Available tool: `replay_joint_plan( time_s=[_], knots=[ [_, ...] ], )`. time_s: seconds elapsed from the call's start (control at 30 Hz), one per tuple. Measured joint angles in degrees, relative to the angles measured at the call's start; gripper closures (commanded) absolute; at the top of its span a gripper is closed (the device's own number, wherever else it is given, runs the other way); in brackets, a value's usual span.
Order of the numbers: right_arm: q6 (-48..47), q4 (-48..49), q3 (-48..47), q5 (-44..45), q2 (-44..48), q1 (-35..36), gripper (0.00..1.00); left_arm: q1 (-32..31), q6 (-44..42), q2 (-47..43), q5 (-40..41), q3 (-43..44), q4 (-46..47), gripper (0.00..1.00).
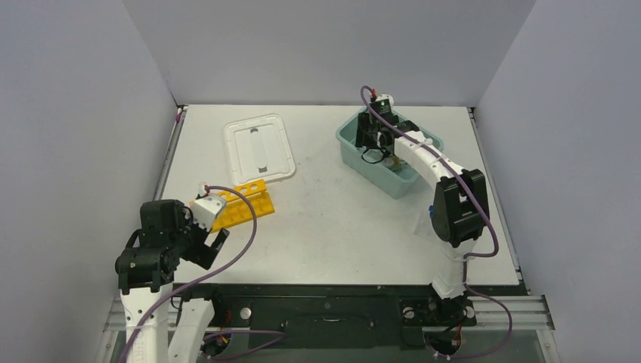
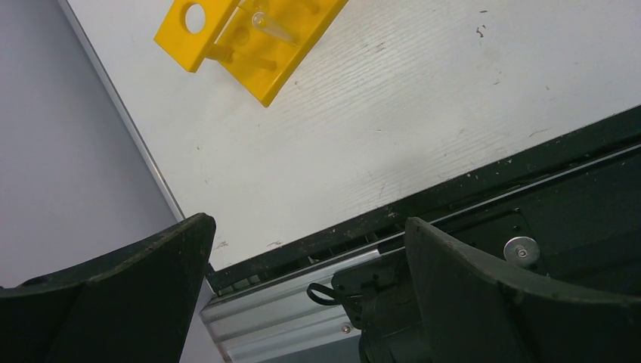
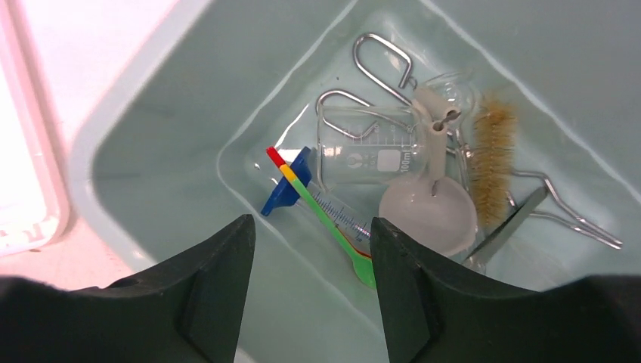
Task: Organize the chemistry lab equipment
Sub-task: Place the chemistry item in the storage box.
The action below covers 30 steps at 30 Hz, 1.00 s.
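Observation:
The yellow holed rack [image 1: 243,203] lies on the table's left side, with a clear tube [image 2: 270,27] in it in the left wrist view [image 2: 249,45]. My left gripper [image 1: 214,246] is open and empty, near the table's front edge, short of the rack [image 2: 306,227]. My right gripper [image 1: 376,142] is open and empty above the inside of the teal tub [image 1: 349,141]. In the tub [image 3: 151,128] lie a glass beaker [image 3: 370,151], loop-handled metal tongs [image 3: 378,53], a tan brush [image 3: 493,162], a round dish [image 3: 429,215], a blue-footed graduated tube [image 3: 287,190] and a green spoon [image 3: 332,221]. The gripper [image 3: 310,223] hangs over these.
The white lid [image 1: 258,147] lies flat at the back left, behind the rack and left of the tub; its edge shows at the left of the right wrist view [image 3: 23,166]. The table's black front rail [image 2: 484,181] runs just under my left gripper. Grey walls enclose the table.

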<state>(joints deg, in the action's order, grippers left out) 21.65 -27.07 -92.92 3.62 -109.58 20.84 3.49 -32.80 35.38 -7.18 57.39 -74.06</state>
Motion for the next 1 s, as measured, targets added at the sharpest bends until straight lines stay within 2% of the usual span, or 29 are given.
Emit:
replay_joint_plan(
  time_s=[0.3,0.47,0.63,0.83,1.0],
  knots=[
    [2.9,-3.4,-8.2,-1.3,-10.6,-0.2,0.51,0.0,0.0,-0.1,0.6,1.9,-1.0,0.03],
    [3.0,-5.3,-8.0,-3.8,-11.5,0.8,0.54,0.0,0.0,-0.1,0.8,2.3,-1.3,0.04],
    [3.5,-3.5,-1.1,-6.3,-9.1,3.4,0.56,0.0,0.2,0.0,0.7,3.5,-1.3,0.03],
    [3.3,-2.8,8.5,-8.4,-1.4,8.9,0.57,0.0,1.6,0.1,0.8,3.8,-0.8,0.03],
    [4.1,-2.1,14.9,-9.3,4.4,14.6,0.58,0.0,4.9,4.5,1.5,5.5,1.5,0.03]
  ],
)
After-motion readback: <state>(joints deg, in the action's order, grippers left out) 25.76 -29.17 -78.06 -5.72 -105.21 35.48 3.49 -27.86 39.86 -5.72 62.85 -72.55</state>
